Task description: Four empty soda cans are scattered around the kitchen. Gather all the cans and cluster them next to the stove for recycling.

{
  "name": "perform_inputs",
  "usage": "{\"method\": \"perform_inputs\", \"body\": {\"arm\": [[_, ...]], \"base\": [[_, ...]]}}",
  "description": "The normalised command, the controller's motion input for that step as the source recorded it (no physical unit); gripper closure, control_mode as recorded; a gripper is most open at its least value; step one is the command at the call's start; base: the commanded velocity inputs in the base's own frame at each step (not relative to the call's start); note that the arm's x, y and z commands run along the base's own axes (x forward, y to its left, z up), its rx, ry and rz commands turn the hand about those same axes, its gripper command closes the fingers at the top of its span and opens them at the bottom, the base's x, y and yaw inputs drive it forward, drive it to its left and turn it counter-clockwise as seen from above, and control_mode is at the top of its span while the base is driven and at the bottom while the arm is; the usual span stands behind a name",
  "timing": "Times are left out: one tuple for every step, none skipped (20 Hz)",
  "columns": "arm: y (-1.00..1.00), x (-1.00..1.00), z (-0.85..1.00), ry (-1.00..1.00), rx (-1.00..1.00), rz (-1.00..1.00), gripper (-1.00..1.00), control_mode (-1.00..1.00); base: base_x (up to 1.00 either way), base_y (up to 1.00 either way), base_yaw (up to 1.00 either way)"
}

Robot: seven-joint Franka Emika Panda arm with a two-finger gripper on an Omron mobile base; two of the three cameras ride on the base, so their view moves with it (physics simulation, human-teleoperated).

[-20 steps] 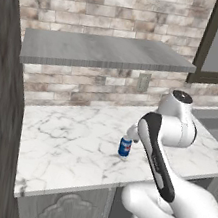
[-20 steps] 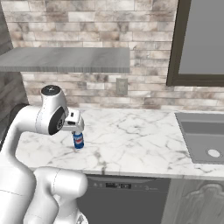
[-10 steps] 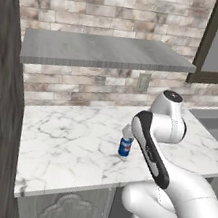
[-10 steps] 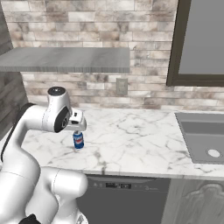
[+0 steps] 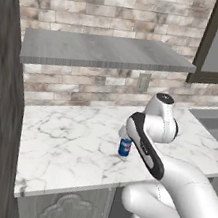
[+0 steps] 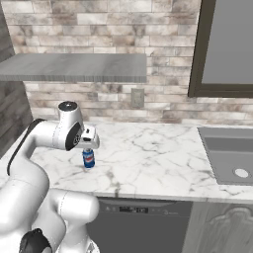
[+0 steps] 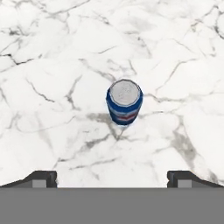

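Plainly, the blue soda can [image 7: 124, 101] stands upright on the white marble counter [image 5: 69, 144], roughly mid-depth on the slab and well apart from the sink [image 6: 232, 155] at the far end; no stove is in sight from here, so a carry lies ahead once the can is lifted. The pincer [image 7: 112, 178] hangs above the counter, off to one side of the can, with its jaws spread wide and nothing between them, its two dark fingertips [image 7: 41, 178] at the bottom of the hand view with the can beyond them, and in the right base view the hand only appears just above the can's silver top. An empty can should be very light, so lifting it will cost nothing, but its thin wall is likely to dent under a hard squeeze and its smooth painted side may slip if pinched only lightly. Being tall for its base and nearly weightless, it may also topple if a finger clips the rim on the way down. The sensible hold is across the cylindrical body, around mid-height or a little above, with the fingers on opposite sides of the round wall rather than on the tapered shoulder near the top.
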Motion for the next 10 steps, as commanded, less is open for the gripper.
{"method": "perform_inputs", "body": {"arm": [[0.02, 0.24, -0.24, 0.01, 0.0, 0.0, -1.0, -1.0], [0.02, 0.26, -0.26, 0.02, 0.0, 0.0, -1.0, -1.0], [0.03, 0.24, -0.24, 0.01, 0.0, 0.0, -1.0, -1.0], [0.01, 0.24, -0.22, 0.01, 0.0, 0.0, -1.0, -1.0], [0.02, 0.24, -0.22, 0.01, 0.0, 0.0, -1.0, -1.0], [0.01, 0.24, -0.2, 0.01, 0.0, 0.0, -1.0, -1.0], [0.01, 0.23, -0.18, 0.0, 0.0, 0.0, -1.0, -1.0], [0.01, 0.23, -0.16, 0.0, 0.0, 0.0, -1.0, -1.0], [0.01, 0.24, -0.16, 0.0, 0.0, 0.0, -1.0, -1.0], [0.02, 0.26, -0.16, 0.0, 0.0, 0.0, -1.0, -1.0]], "base": [[0.0, 0.0, 0.0], [0.0, 0.0, 0.0], [0.0, 0.0, 0.0], [0.0, 0.0, 0.0], [0.0, 0.0, 0.0], [0.0, 0.0, 0.0], [0.0, 0.0, 0.0], [0.0, 0.0, 0.0], [0.0, 0.0, 0.0], [0.0, 0.0, 0.0]]}}
